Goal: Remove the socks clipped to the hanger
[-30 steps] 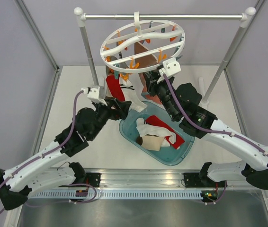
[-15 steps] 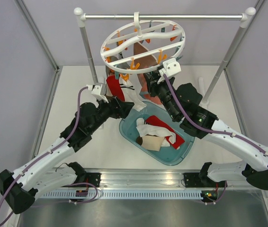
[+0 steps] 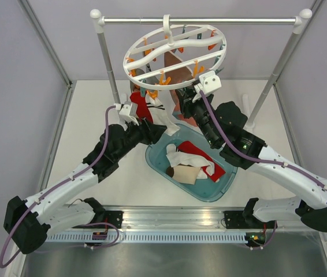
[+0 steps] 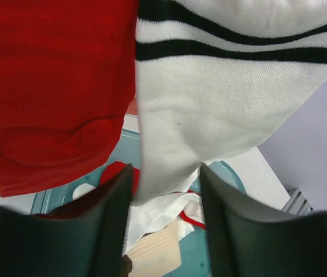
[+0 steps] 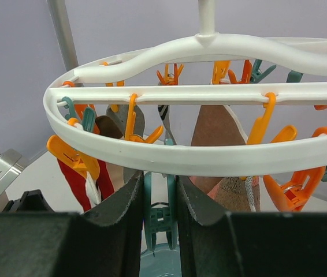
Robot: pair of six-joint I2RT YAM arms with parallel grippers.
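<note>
I hold my right gripper [image 5: 159, 178] up under the near edge of the hanger [image 5: 198, 160], with its two fingers pressed together on a teal clip [image 5: 159, 219] that hangs from the white ring. I judge the squeeze is meant to spread the clip's mouth so that whatever it bites can drop, though I cannot tell which sock that clip holds. My left gripper [image 4: 164, 170] waits low for the matching reason. Its fingers stand apart with the toe end of the white striped sock [image 4: 210, 115] hanging between them, one finger just beside the fabric's edge and the other clear of it, so nothing is gripped yet. The red sock [image 4: 54, 86] hangs against the white one on its left, outside my fingers. Both socks hang from the left side of the ring, which is hooked on the rail [image 3: 198, 20] at the far side of the table. Below them sits the teal basin [image 3: 153, 154] with loose socks [image 3: 201, 157] in red, white and beige lying in it, so a freed sock should have only a short way to go. My left arm reaches from the near left, elbow bent outward, forearm running toward the centre and wrist below the ring. My right arm climbs from the near right, forearm slanting far and left, wrist tipped so the fingers point up at the ring.
</note>
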